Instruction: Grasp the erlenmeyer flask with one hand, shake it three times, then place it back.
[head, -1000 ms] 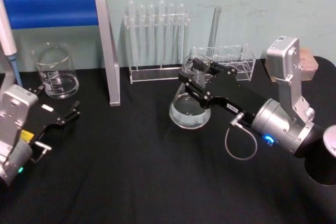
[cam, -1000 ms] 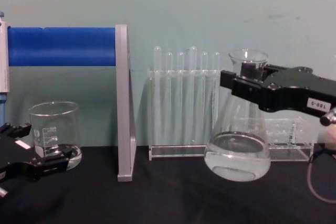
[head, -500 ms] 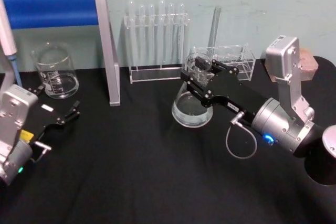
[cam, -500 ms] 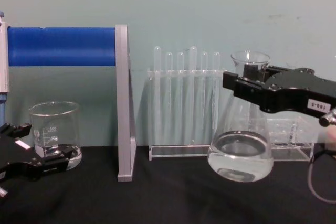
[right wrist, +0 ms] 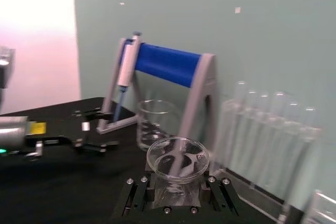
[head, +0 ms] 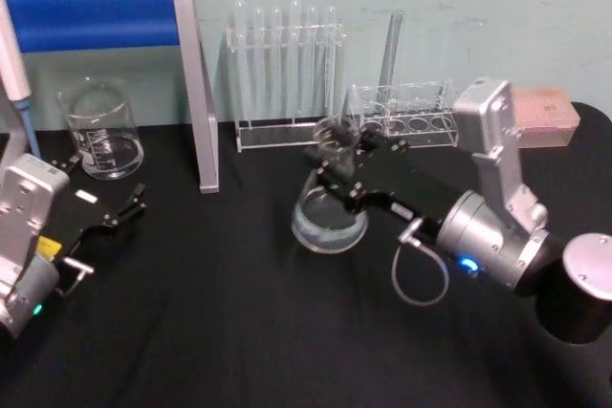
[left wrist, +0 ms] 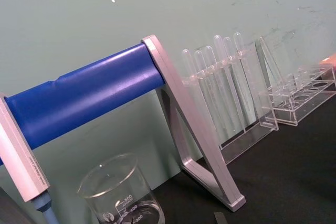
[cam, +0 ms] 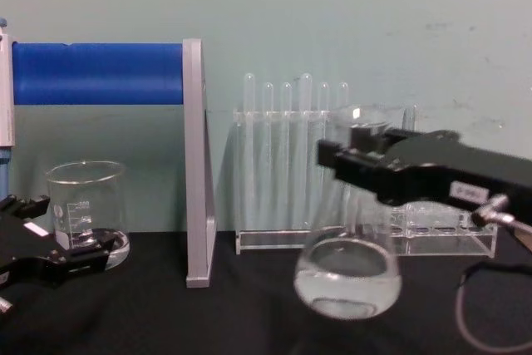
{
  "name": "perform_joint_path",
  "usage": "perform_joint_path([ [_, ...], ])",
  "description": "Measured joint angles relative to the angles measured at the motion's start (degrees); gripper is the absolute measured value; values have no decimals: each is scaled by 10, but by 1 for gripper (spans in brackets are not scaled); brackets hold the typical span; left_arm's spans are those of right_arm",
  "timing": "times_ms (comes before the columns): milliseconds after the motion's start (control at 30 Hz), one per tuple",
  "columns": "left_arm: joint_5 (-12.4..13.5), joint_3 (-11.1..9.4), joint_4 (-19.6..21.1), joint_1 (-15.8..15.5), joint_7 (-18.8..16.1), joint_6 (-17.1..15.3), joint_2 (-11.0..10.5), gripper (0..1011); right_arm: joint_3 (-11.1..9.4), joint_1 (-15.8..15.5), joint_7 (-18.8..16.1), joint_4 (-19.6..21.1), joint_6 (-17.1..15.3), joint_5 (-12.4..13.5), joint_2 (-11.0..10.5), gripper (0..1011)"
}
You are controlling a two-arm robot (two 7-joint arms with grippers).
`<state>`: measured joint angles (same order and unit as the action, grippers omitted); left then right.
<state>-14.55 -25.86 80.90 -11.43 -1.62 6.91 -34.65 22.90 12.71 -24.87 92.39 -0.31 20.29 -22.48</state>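
Grippers first: my left gripper (head: 108, 181) is held at the near left above the black table (head: 239, 322), jaws spread wide and holding nothing. Farther in, near the middle, my right gripper (head: 340, 148) reaches in from the right, its jaws clamped on the neck of the erlenmeyer flask (head: 326, 223), just under the flared rim. The flask is roughly upright with clear liquid in its wide base; I cannot tell whether the base touches the table. Beyond the left gripper sits a glass beaker (head: 100, 136). Against the back wall are a blue-barred stand (head: 96, 16), a test tube rack (head: 287, 54) and a low clear rack (head: 409, 118).
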Motion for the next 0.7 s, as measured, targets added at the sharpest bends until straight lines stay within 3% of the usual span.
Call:
perform_joint_path([
  [400,0,0,0,0,0,0,0,1001,49,5,-36,15,-7,9,8,450],
  [700,0,0,0,0,0,0,0,1001,70,8,-45,23,-8,16,9,450],
])
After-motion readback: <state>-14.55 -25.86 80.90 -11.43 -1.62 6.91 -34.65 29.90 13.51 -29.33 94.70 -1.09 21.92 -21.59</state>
